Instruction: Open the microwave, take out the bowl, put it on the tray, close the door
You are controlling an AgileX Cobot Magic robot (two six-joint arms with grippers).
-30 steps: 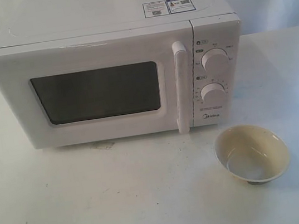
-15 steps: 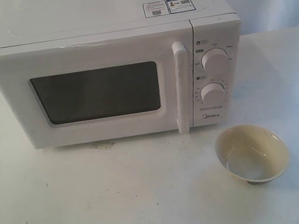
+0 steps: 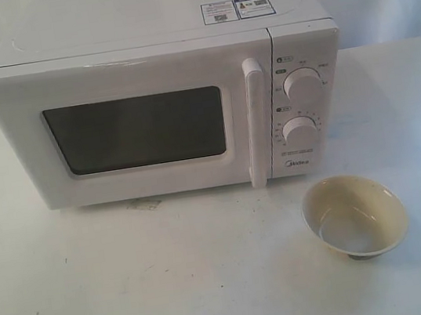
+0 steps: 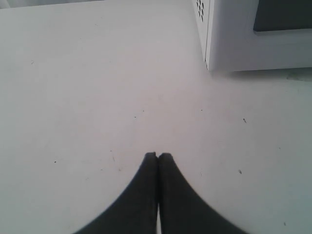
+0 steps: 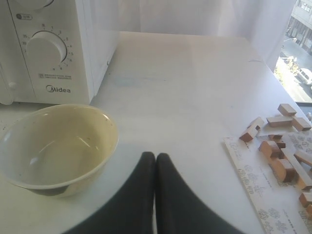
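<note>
The white microwave [image 3: 164,109] stands at the back of the table, its door [image 3: 135,129] shut flush, the long handle [image 3: 257,123] upright. A cream-yellow bowl [image 3: 354,215] sits upright on the bare tabletop in front of the knob panel [image 3: 304,108]; it also shows beside the knob panel in the right wrist view [image 5: 56,146]. My right gripper [image 5: 155,155] is shut and empty, well short of the bowl. My left gripper [image 4: 158,155] is shut and empty over bare table, well short of the microwave. No tray is in view. Neither arm shows in the exterior view.
In the right wrist view several small wooden blocks [image 5: 280,156] lie on a printed sheet [image 5: 253,180] to the right of the bowl, near the table's edge. A white curtain hangs behind the table.
</note>
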